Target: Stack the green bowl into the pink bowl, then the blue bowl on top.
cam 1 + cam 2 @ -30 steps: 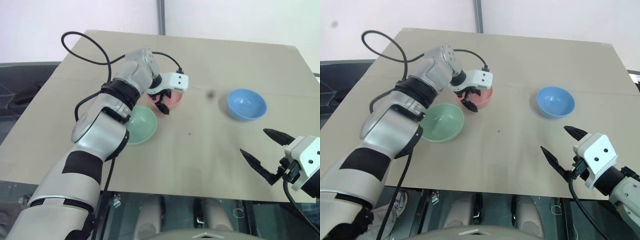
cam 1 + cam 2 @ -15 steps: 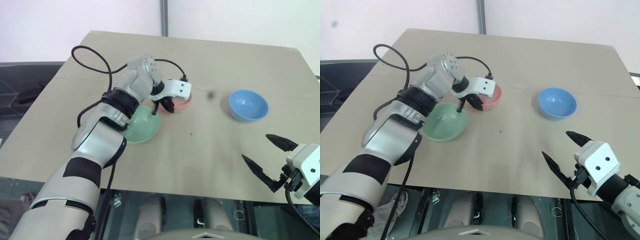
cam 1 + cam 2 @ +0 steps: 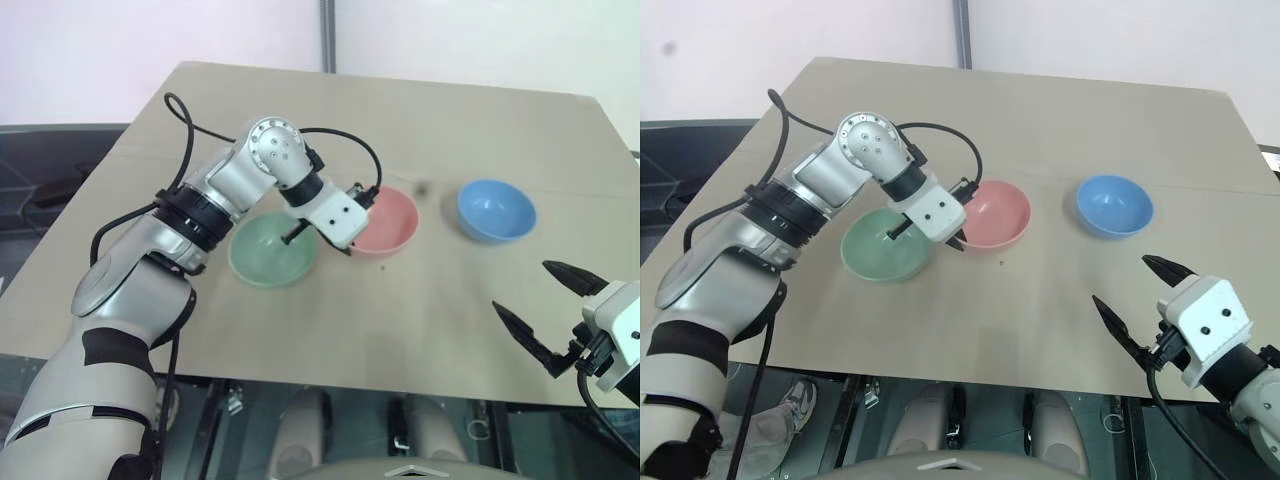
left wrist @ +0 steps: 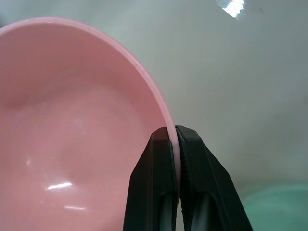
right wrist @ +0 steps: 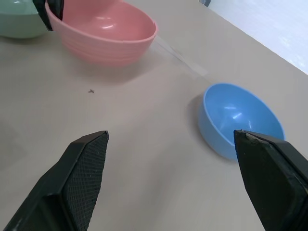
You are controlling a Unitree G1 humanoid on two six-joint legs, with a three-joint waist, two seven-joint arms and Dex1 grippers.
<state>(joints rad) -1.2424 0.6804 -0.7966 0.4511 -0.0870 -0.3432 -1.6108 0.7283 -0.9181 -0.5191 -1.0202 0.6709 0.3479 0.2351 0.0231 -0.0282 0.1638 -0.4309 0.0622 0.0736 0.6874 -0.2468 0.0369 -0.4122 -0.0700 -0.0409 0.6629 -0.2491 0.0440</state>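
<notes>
- Pink bowl (image 3: 385,222): light, rigid, slick plastic; my left gripper (image 4: 174,137) clamps its thin rim.
- Right gripper (image 3: 552,318): jaws apart, empty.
- Green bowl (image 3: 268,253): I'd pinch its rim likewise.

Robot arms — silver-grey shells with black bands.
The left arm (image 3: 150,280) has glossy silver segments, black joint rings and a black cable looping from the upper arm to a white wrist block. The left gripper (image 4: 174,137) and right gripper (image 3: 558,315) have black tapered fingers; two dark dots mark the right's white housing.
</notes>
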